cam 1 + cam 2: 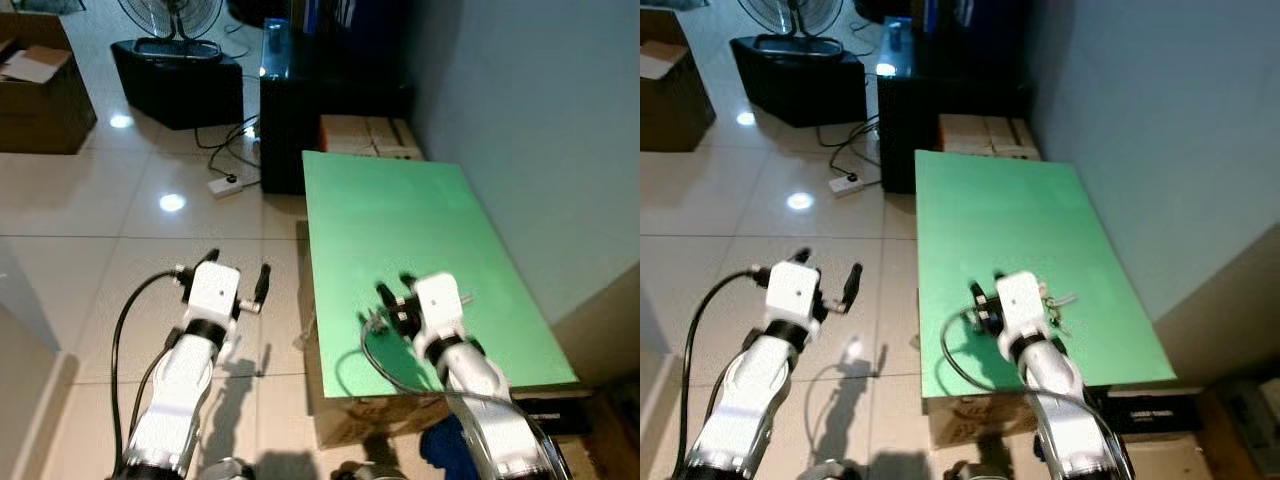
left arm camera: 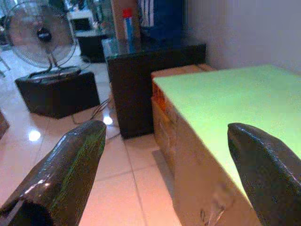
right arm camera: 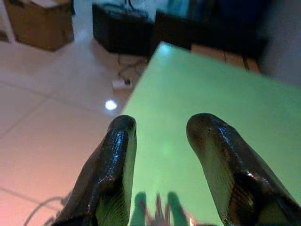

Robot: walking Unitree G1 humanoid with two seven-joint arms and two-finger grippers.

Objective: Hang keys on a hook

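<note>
The keys [image 1: 1055,300] are seen lying on the green surface [image 1: 400,215], near its front edge, just beside and partly under the right pincer [image 1: 392,295], w/ a bit of metal poking out past the wrist in both eye views; in the right wrist view only a faint reddish-pale blur of them [image 3: 160,209] is made out at the base of the fingers. The right pincer is held well above the surface w/ its fingers [image 3: 115,155] apart and nothing between them, so the step in hand is judged to be the pick-up, not yet made. For a good grab, the pincer should be backed off slightly so the keys sit between the tips, not behind them, then lowered till the tips nearly touch the surface and closed on the ring or the thickest bunch, since flat keys are likely to slip. The left pincer [image 1: 236,278] is held over the tiled floor [image 1: 120,230], fingers wide apart, empty. No hook can be made out, so approx. where to carry them can't be told yet.
</note>
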